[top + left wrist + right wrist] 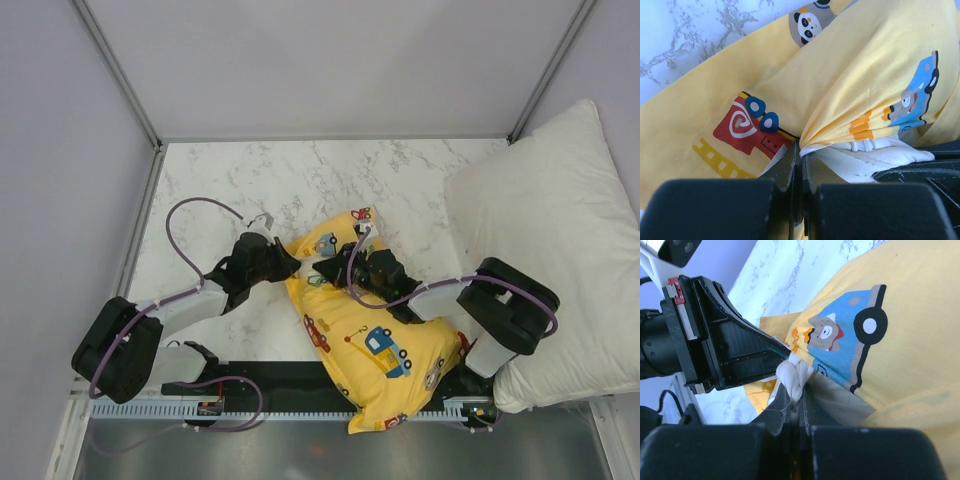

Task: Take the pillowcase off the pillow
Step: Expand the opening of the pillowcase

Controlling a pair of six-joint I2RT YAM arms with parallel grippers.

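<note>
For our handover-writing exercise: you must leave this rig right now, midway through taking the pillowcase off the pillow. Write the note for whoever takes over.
Left tool: shut on the pillowcase edge at its opening.
Right tool: shut on a bunched bit of the pillow poking out of that opening.
Where: the pillowcase lies on the table between the arms, with the pillow almost wholly inside.
Done: both grips set.
Left: pull the two apart until the pillow comes free.
</note>
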